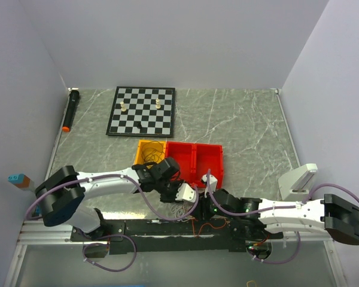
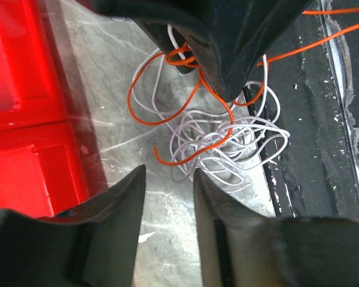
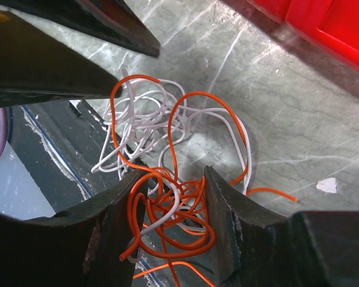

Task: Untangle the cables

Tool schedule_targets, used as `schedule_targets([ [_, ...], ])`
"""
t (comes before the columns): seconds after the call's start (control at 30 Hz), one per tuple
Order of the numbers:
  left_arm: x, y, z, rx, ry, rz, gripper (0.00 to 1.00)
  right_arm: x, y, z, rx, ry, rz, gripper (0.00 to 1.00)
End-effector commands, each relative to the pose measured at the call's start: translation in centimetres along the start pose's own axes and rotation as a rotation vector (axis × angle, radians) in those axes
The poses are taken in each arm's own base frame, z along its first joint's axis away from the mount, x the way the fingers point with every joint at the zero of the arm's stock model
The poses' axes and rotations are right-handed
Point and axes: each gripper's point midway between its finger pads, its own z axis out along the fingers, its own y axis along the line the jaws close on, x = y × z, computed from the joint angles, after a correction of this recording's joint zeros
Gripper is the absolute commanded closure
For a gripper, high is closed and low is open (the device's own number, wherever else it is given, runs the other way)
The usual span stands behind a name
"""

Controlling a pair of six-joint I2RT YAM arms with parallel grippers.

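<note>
- Here, seen from above, two robot arms meet low over a grey marble table (image 1: 251, 131), close to its near edge.
- The cables (image 2: 227, 140) are a loose tangle of thin white and orange wires. They lie on the marble between the two grippers, just beside the black base rail (image 1: 149, 227).
- The left gripper (image 2: 169, 176) has its fingers partly apart, with only bare marble between them. It holds nothing, and the tangle lies just ahead of its fingertips, not touching them.
- The right gripper (image 3: 175, 174) has its fingers about halfway apart, one on each side of a bunch of orange loops threaded by a white strand. I cannot tell whether the fingers actually pinch the loops.
- Two red bins (image 1: 215, 161) stand just behind the tangle.
- A yellow bin (image 1: 148, 142) touches them on the left and holds a few more thin wire loops.
- A chessboard (image 1: 142, 111) lies farther back with two pale pieces on it.
- A black stick with an orange tip (image 1: 70, 110) lies along the left edge.
</note>
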Motion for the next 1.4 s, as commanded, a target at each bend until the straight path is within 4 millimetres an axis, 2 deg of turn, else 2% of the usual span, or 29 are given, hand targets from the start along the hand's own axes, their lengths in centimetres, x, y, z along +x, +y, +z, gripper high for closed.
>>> schedule_targets([
  [0.0,-1.5,0.9,0.5,-0.007,-0.038,0.060,0.65,-1.0,0.5,-0.2,-0.015,-0.044,-0.014,0.51],
  [0.13,-1.7,1.7,0.2,-0.041,-0.028,0.075,0.95,-1.0,0.4,-0.3,-0.009,-0.045,-0.015,0.51],
  [0.17,-1.6,1.8,0.1,-0.050,-0.018,0.084,0.99,-1.0,0.3,-0.3,-0.006,-0.044,-0.015,0.51],
  [0.33,-0.1,2.2,-2.2,-0.115,0.054,0.088,0.99,-1.0,0.4,-0.4,-0.003,-0.039,-0.019,0.51],
  [0.43,-0.2,2.7,-4.6,-0.178,0.073,0.063,0.99,-1.0,0.4,-0.5,0.004,-0.031,-0.018,0.50],
  [0.77,-3.5,2.4,-14.2,-0.214,0.108,0.026,0.99,-1.6,0.6,-1.2,0.025,-0.026,-0.002,0.47],
  [0.9,-6.4,2.2,-17.9,-0.270,0.044,0.070,0.99,-1.4,0.5,-1.3,0.033,-0.009,0.011,0.48],
  [1.0,-9.6,2.5,-21.0,-0.339,-0.047,0.091,0.99,-0.7,0.2,-1.1,0.056,0.025,0.017,0.51],
  [1.23,-16.8,2.4,-28.8,-0.485,-0.257,0.172,0.99,0.5,-0.1,0.1,0.125,0.115,0.024,0.71],
  [1.37,-21.0,3.0,-34.1,-0.643,-0.409,0.223,0.99,0.9,-0.3,0.5,0.150,0.147,0.024,0.79],
])
